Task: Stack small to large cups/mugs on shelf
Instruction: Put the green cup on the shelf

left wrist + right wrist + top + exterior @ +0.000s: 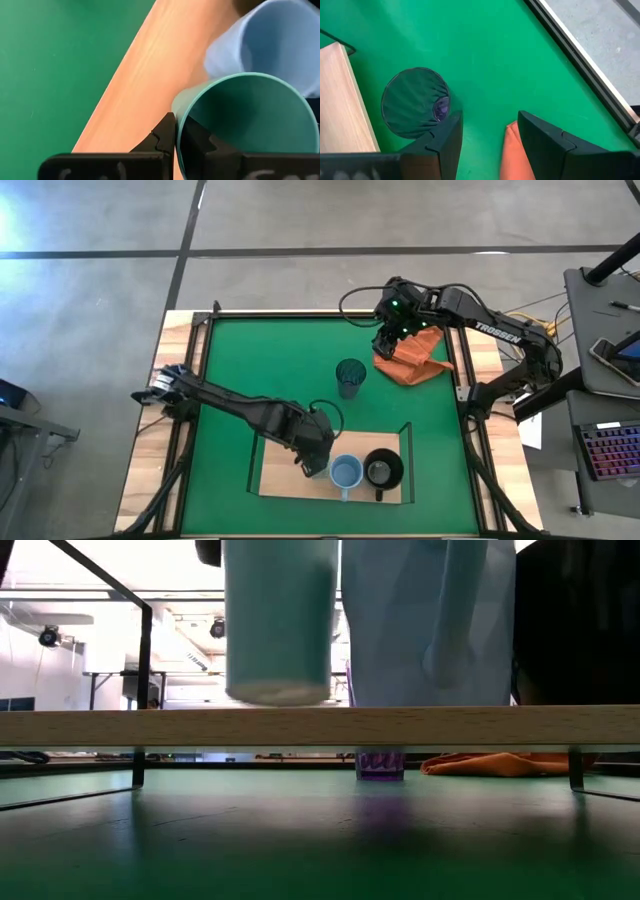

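The pale teal cup is in my left gripper, upright over the left part of the light-wood shelf. In the low view the cup has its base at or just above the board. The light blue mug and the black mug stand side by side on the shelf, right of the cup. The dark purple tumbler stands upright on the green mat. My right gripper is open and empty, above the edge of the orange-red cloth. My left gripper pinches the teal cup's rim wall on the side away from the blue mug, with one finger outside and one finger inside. The fingers come from above, slanting in from the table's left. The cup stays upright; I cannot tell whether its base touches the board.
The shelf has thin black uprights at its ends and stands at the near middle of the green mat. The mat has a black frame. The blue mug is close beside the held cup.
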